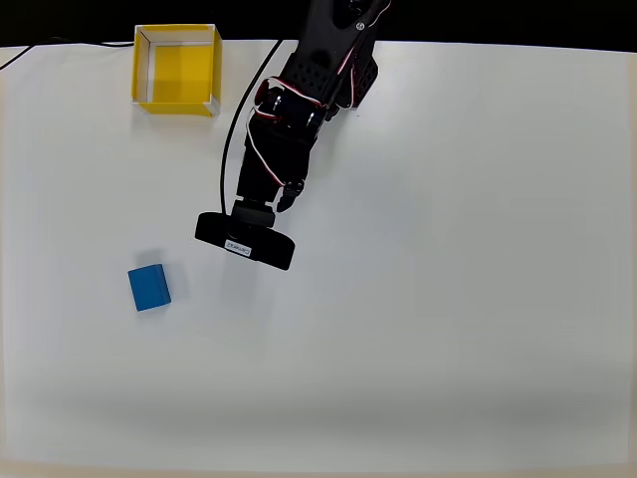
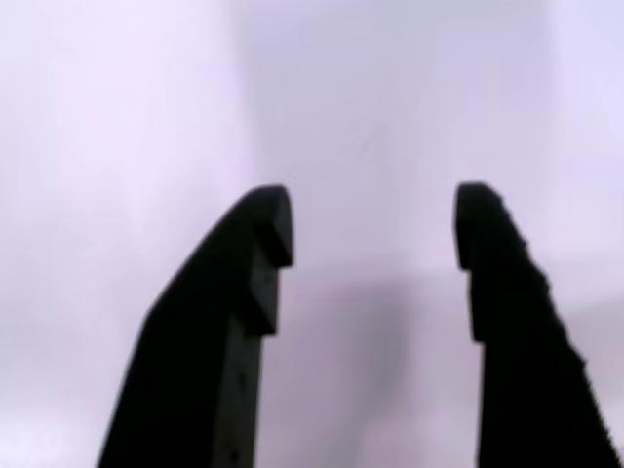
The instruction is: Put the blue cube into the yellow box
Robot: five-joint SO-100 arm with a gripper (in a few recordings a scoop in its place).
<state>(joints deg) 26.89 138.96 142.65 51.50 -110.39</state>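
In the overhead view, the blue cube [image 1: 149, 288] sits on the white counter [image 1: 448, 299], low down on the left side. It stands alone, and nothing touches it. Up above it, near the top left edge of the counter, is the yellow box [image 1: 176, 70]. The box is open on top, with thin pale walls and a yellow floor, and there is nothing inside it. The cube and the box are well apart.

More to the right, the black arm [image 1: 309, 90] comes down from the top edge toward the middle of the counter. A black cable [image 1: 227, 149] and some thin red and white wires run along it. At its low end is a flat black part with a small label. This end is to the right of the cube and a bit higher up, not touching it.

In the wrist view, the pincer [image 2: 373, 224] is spread wide. Its two dark fingers [image 2: 214, 331] stand apart, with a clear gap between them. It holds nothing. Behind the fingers is just the pale, blurry counter.
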